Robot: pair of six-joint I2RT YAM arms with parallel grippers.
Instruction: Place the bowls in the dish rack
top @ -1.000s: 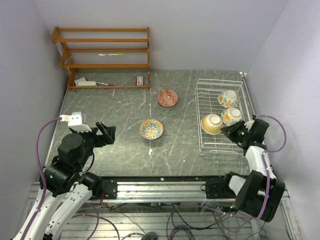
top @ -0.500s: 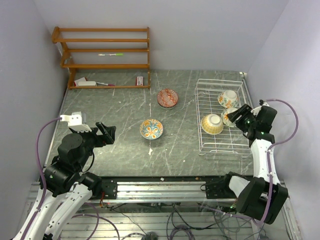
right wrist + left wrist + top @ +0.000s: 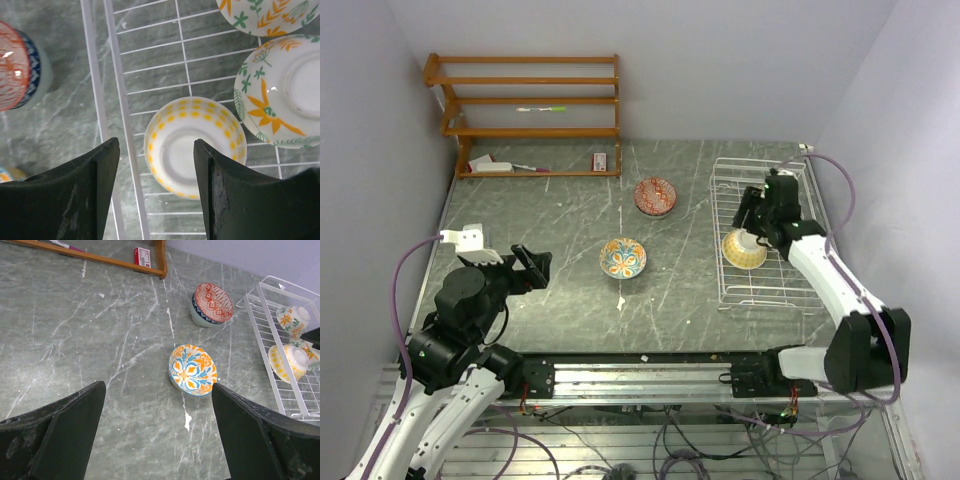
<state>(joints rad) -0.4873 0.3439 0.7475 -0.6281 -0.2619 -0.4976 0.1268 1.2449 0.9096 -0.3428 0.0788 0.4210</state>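
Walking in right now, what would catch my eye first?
Probably the right gripper, open, hovering over a yellow-dotted bowl in the white dish rack on the right. Next, two brightly painted bowls sit on the dark table: an orange-blue bowl mid-table and a red-patterned bowl farther back.

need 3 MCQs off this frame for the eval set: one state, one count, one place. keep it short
1. The right gripper is:
A. shut on a bowl
B. open and empty
C. out of view

2. How many bowls stand on the table outside the dish rack?
A. one
B. two
C. four

3. The yellow-dotted bowl is:
A. on the table
B. in the dish rack
C. held in the right gripper

Key:
1 B, its jaws stand apart with nothing between them.
2 B, only the red-patterned bowl and the orange-blue bowl are on the stone.
3 B, it rests on the rack's wires below the gripper.
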